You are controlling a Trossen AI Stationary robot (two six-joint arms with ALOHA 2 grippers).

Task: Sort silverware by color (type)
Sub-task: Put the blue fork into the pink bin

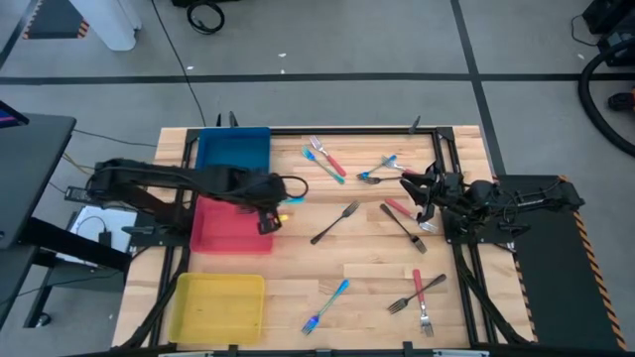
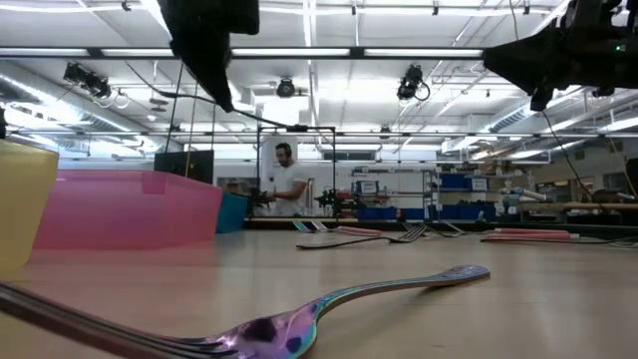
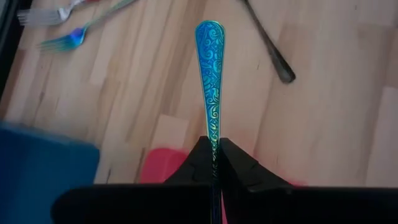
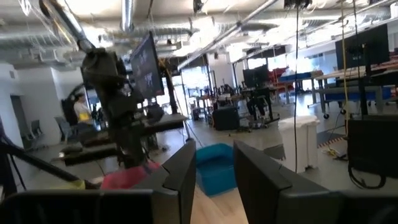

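From above, your left end effector hung over the red tray, just beside the blue tray; other silverware lay scattered on the worktop. Its wrist view showed it clenched on a blue-handled utensil. Next, I judge, release over red. Your right end effector, fingers apart, waited raised.

My left arm stretches across toward the red tray, its gripper hanging over that tray's far right corner with fingers pinched together on a blue-handled utensil. My right arm sits folded well to the right of the red tray, its gripper raised, fingers spread apart.
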